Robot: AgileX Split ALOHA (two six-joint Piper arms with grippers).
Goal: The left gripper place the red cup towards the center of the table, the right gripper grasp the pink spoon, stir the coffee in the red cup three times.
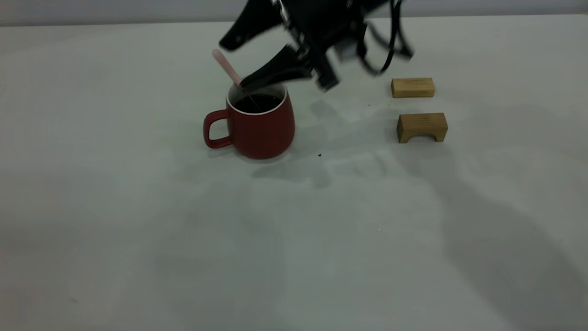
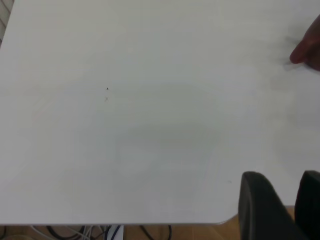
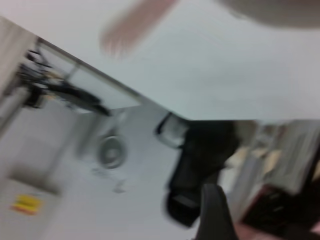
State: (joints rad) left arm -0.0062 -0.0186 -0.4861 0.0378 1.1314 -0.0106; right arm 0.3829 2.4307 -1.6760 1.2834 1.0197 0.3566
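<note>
Pale grey tabletop (image 1: 138, 239) carries the red cup (image 1: 257, 124) near centre, coffee (image 1: 256, 103) inside. Right pincer (image 1: 243, 82) is open near the pink spoon (image 1: 226, 67), dipped into the cup. Two wooden blocks (image 1: 412, 87) lie close together. Left pincer (image 2: 277, 200) hovers over bare tabletop, its grip state indeterminate.

Cup (image 1: 257, 122) is sitting on the worktop (image 1: 138, 230), spoon (image 1: 228, 69) leaning in it; two blocks (image 1: 421, 126) are lying well right of the cup.

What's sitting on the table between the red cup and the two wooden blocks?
Nothing but bare table with a tiny dark speck, between the red cup and the wooden blocks, in the exterior view.
</note>
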